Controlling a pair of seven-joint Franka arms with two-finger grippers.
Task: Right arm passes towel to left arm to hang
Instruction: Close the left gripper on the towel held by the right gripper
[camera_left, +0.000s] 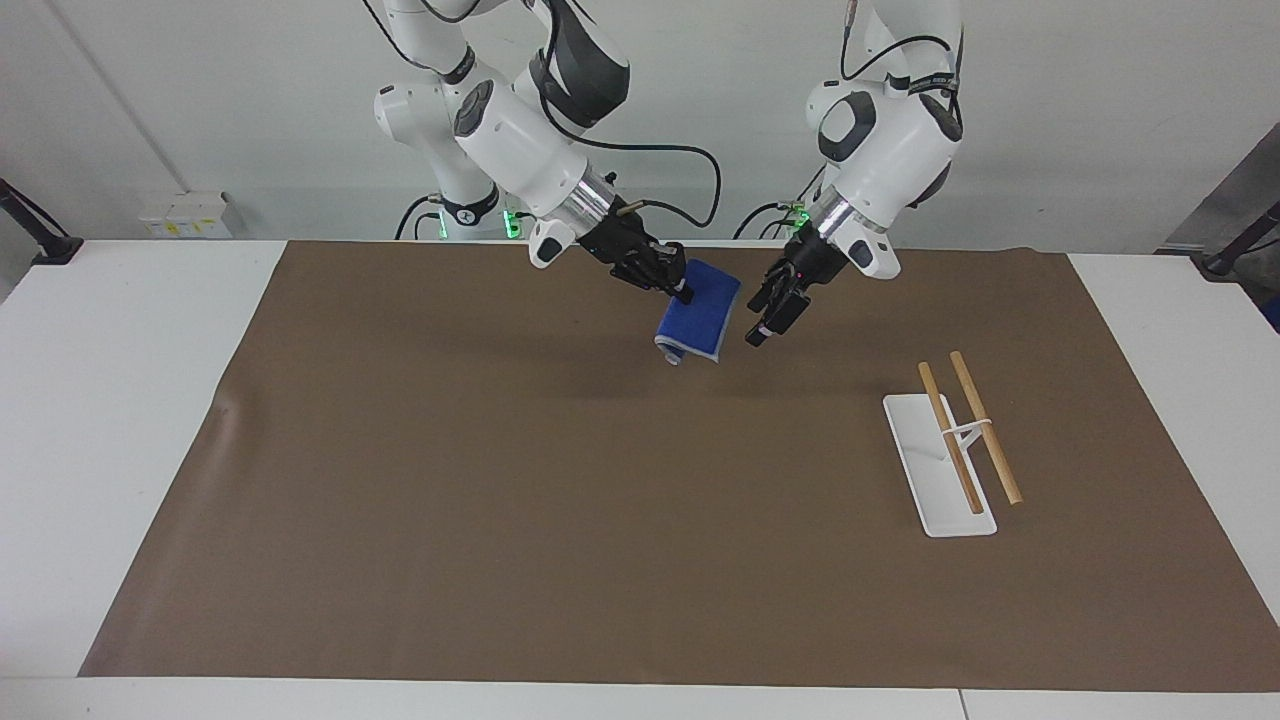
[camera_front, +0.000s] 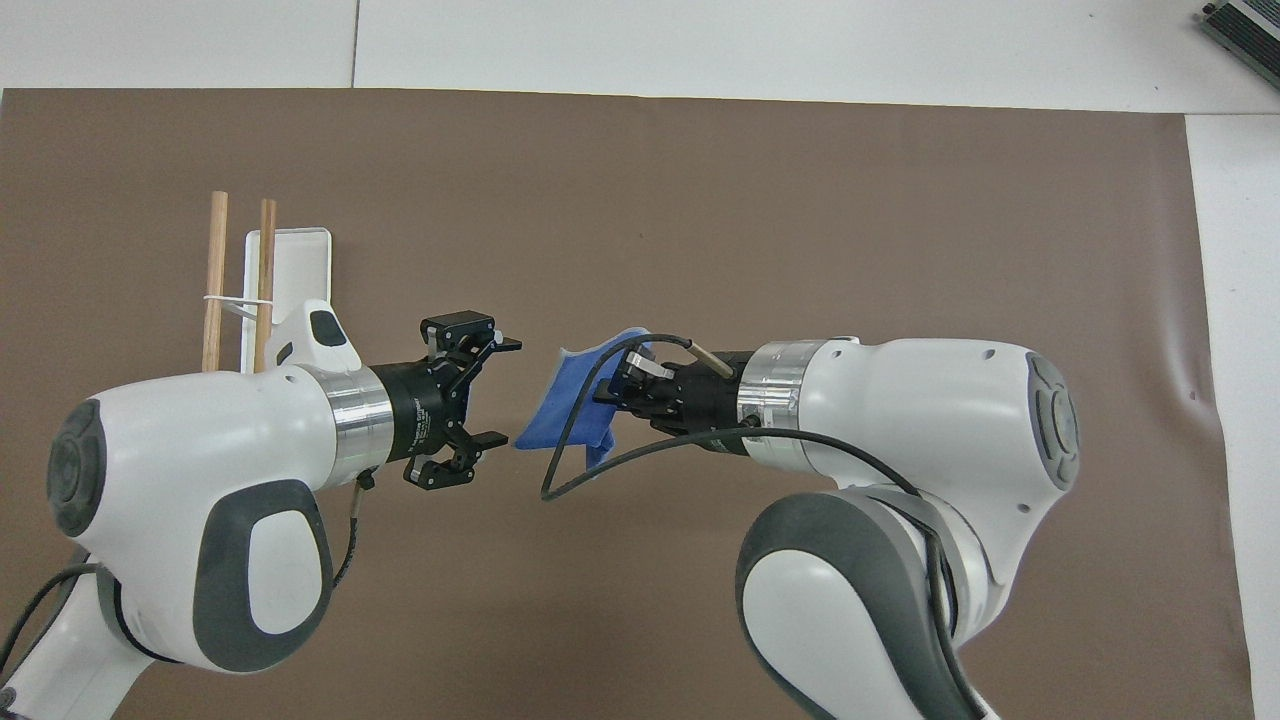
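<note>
Facing view, right pincer (camera_left: 672, 287) gripping towel (camera_left: 697, 320), left pincer (camera_left: 768, 318) spread, seemingly just apart.

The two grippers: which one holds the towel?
The right gripper, shut on the blue towel above the mat; the left gripper is open and empty beside it.

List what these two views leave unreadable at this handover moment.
- Right gripper fingertips: the towel folds over them in the facing view; the wrist cable crosses them overhead.
- Gap between the open left gripper and the towel's edge: touching or apart is too fine in either view.
- Rack: the left arm covers its nearer end overhead.
- Arm bases: cut off by the overhead view's bottom edge.
</note>
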